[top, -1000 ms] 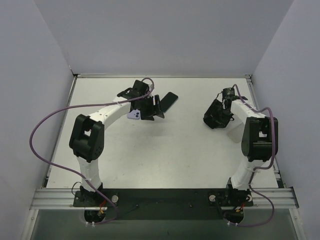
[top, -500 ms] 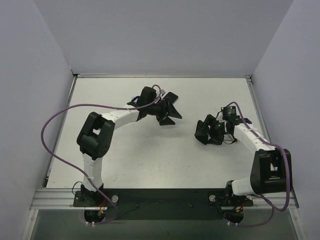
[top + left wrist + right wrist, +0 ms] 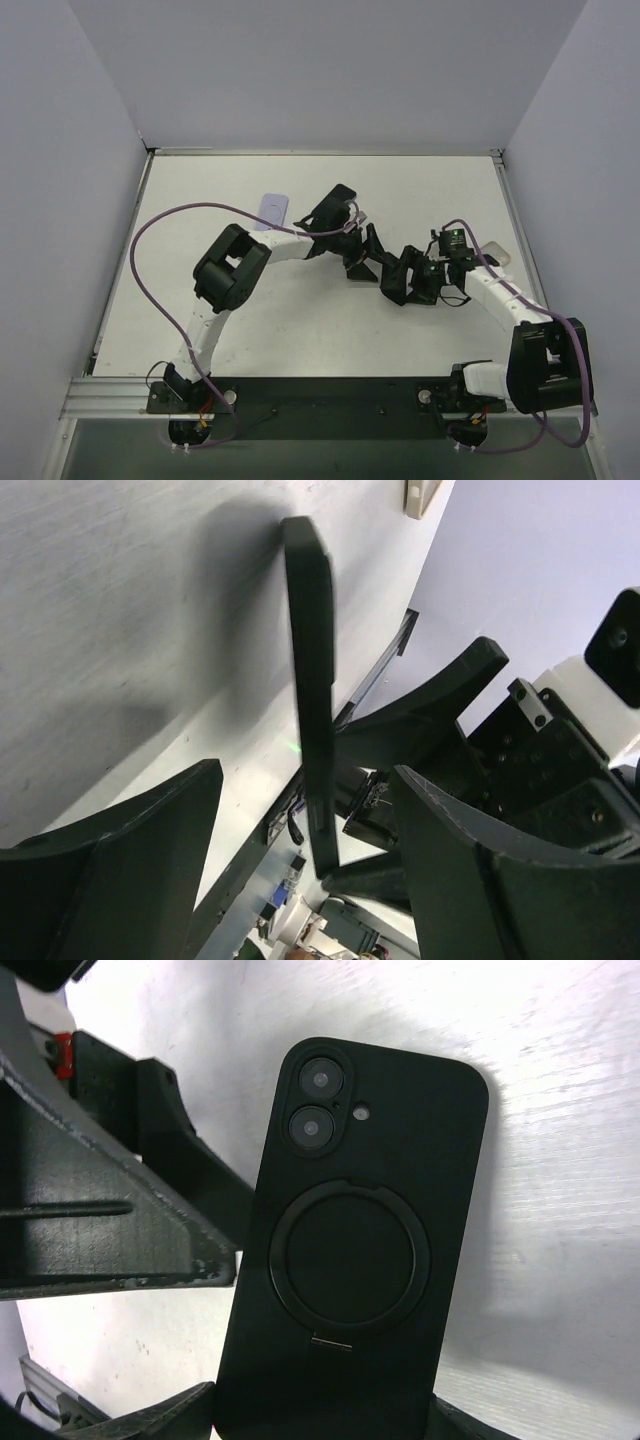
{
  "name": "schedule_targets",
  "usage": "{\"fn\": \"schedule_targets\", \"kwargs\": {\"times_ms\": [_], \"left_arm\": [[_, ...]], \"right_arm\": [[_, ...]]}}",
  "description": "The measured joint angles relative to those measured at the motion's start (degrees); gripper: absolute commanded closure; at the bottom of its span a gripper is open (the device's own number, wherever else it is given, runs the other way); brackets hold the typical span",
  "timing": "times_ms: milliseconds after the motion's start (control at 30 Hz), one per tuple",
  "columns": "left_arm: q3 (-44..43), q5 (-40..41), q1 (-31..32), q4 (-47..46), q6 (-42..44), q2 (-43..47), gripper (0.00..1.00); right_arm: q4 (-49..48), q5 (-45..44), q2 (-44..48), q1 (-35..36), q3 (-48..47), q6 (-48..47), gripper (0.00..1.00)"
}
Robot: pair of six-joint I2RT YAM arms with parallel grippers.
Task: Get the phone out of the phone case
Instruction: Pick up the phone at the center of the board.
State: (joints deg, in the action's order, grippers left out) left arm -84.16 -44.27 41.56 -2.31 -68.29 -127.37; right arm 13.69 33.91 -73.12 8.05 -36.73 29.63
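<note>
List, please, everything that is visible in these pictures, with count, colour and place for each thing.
phone in case: one, black, mid-table, between the two grippers.
flat slab: one, lavender, lying on the table at back left.
pale object: one, whitish, on the table beside the right arm; too small to identify.
table: one, white, under everything.
cables: two, purple, one along each arm.
left gripper: one, black, open around the phone, not touching it.
right gripper: one, black, closed on the phone's lower end.
</note>
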Motion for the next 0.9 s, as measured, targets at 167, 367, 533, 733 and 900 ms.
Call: {"fn": "schedule_targets", "kwargs": {"times_ms": [167, 367, 533, 733, 900], "left_arm": [[-5.38, 0.33, 1.09, 3.87, 2.12, -1.51, 0.32], [-10.03, 1.07, 1.86, 9.07, 5.86, -3.74, 0.48], [-10.51, 3.26, 2.43, 13.42, 8.66, -4.44, 0.81], [-12.09, 3.19, 3.26, 15.06, 8.55, -4.0, 1.0], [-12.5, 9.14, 3.04, 21.7, 12.39, -3.34, 1.0]], "right_arm": [[0.02, 1.33, 0.17, 1.22, 0.0, -0.39, 1.0], [0.35, 1.46, 0.17, 2.21, 0.0, -1.05, 1.0], [1.03, 1.46, 0.46, 3.26, -0.02, -1.42, 1.0], [5.49, -0.85, 2.19, 4.37, -1.46, -1.38, 0.13], [11.04, -9.97, 7.37, 9.42, -8.66, -2.05, 0.07]]}}
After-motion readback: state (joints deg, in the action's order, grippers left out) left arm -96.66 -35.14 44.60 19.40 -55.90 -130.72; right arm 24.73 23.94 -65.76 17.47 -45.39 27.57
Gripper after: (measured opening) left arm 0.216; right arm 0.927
